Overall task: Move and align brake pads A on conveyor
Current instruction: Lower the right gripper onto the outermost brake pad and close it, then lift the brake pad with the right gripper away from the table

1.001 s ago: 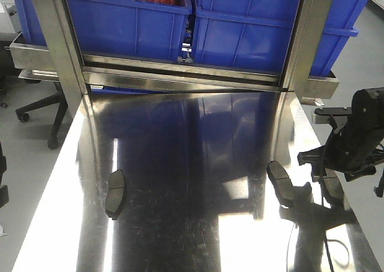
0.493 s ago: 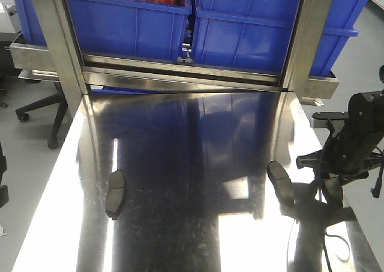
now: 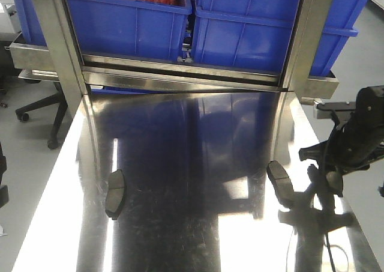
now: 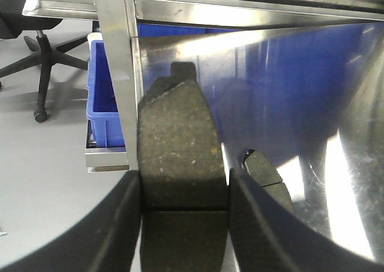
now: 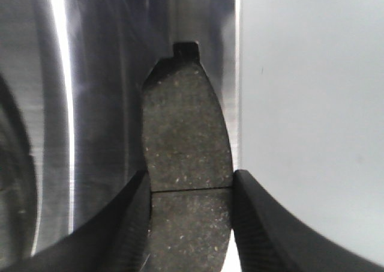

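Two brake pads A lie on the shiny steel table, one at the left and one at the right. Over the table's right edge, my right gripper hangs shut on a third pad, its jaws pressing the long sides by the groove. The left gripper is shut on a fourth pad just off the table's left edge, with the left loose pad beside it. The shiny table is the conveyor.
Blue bins sit on a steel shelf behind the table, between two upright steel posts. An office chair stands on the floor at the left. A small blue bin rests low beside the left post.
The right arm dipped to the pad at the table's right edge, then rose a little with the pad in its jaws. The two loose pads have not moved.
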